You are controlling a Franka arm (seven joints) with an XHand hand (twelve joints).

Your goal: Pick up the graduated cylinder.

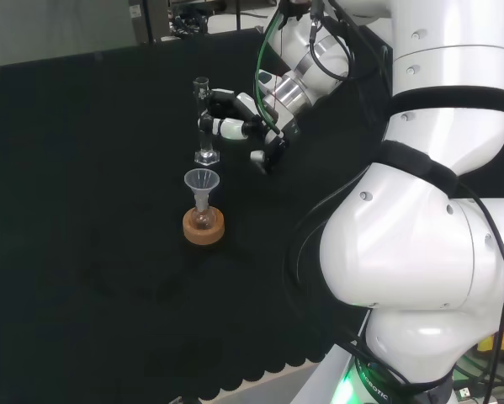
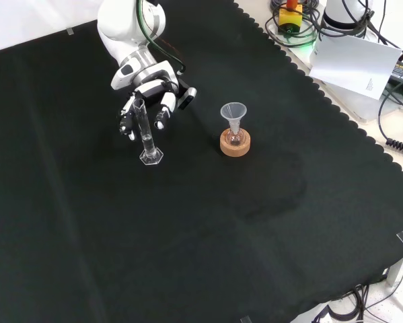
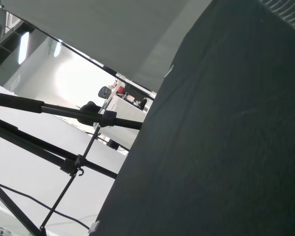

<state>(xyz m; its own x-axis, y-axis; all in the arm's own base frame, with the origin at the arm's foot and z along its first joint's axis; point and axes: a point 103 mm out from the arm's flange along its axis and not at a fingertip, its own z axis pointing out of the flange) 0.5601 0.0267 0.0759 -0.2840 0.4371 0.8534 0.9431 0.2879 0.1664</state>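
The graduated cylinder (image 2: 147, 131) stands upright on its base on the black cloth (image 2: 208, 229) (left of the funnel (image 2: 233, 112) in the front view), directly before the hand (image 2: 149, 94), whose fingers curl partly around its upper tube.

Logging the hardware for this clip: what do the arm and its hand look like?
The arm is glossy white with rounded links, black bands at the joints and a green glow at its base. Green and black cables run along the wrist. The hand has a white body and black and white fingers.
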